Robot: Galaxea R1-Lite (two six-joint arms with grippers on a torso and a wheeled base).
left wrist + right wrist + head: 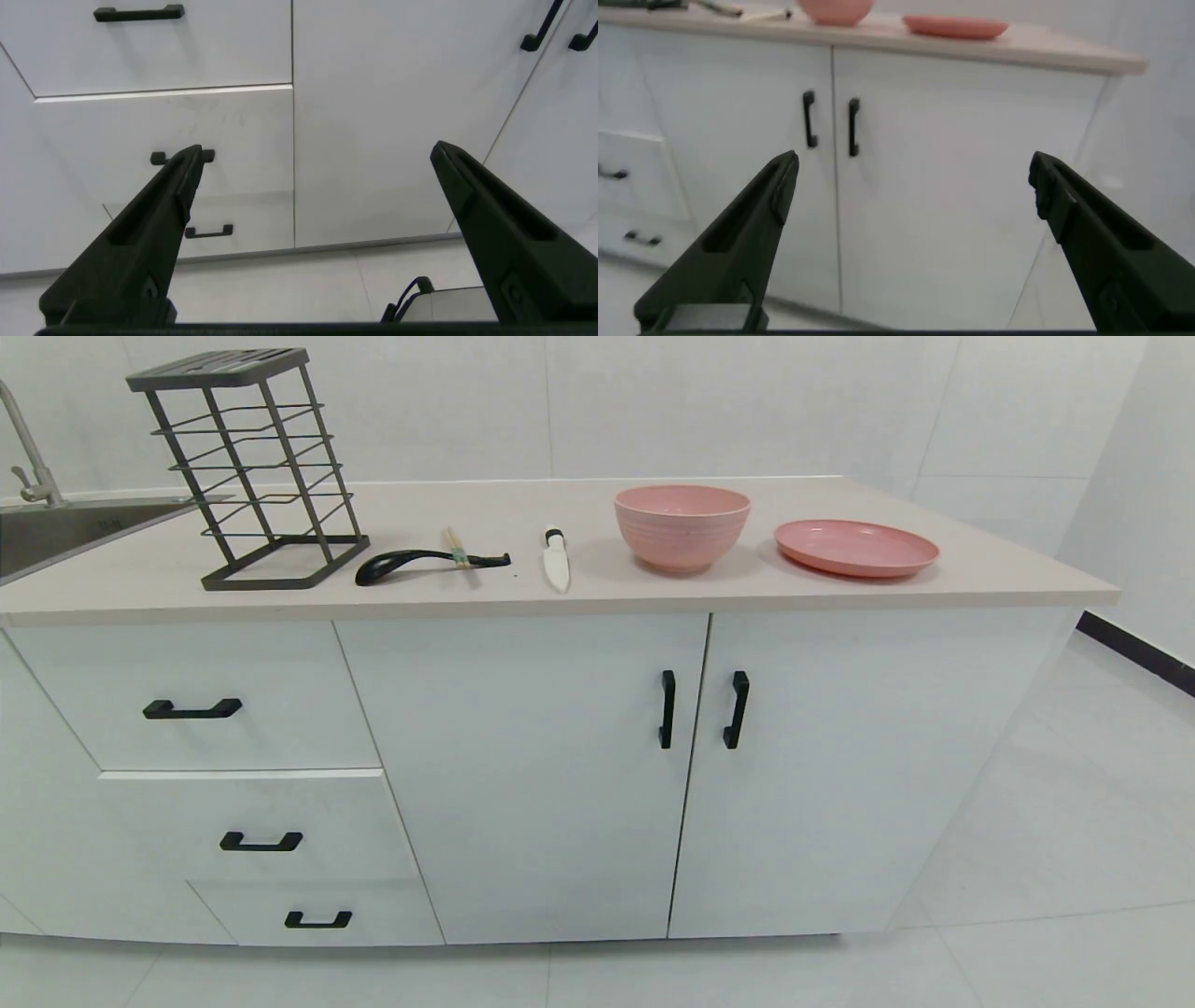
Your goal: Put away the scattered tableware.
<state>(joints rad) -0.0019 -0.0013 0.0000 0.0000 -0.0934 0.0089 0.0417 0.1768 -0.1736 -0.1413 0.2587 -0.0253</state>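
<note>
Nothing is in hand yet. My left gripper (318, 154) hangs low in front of the drawer stack (159, 112), its two fingers spread wide with nothing between them. My right gripper (913, 161) is just as widely spread and bare, and faces the paired door handles (831, 121) of the cupboard. Both arms sit below counter height, pointing forward at the cabinet fronts, which I take for a resting pose rather than a reach.

All the tableware lies above and beyond both grippers on the countertop (597, 595), in a loose row. Up and ahead of my right gripper are the pink bowl (681, 525), upright, and the pink plate (856, 546), flat beside it and not touching it. Further toward my left gripper's side lies the white knife (556, 560), with its handle at the far end and its blade toward me. Next comes the black spoon (411, 563) with the chopsticks (459, 555) crossing its handle. Past those, well above my left gripper, stands the dark wire rack (252, 467) next to the sink (56, 527). I judge that it stands there to take the pieces, with its slotted top for the slim ones.

The crossed chopsticks and spoon will likely need separating. A flat knife gives little to pinch.
</note>
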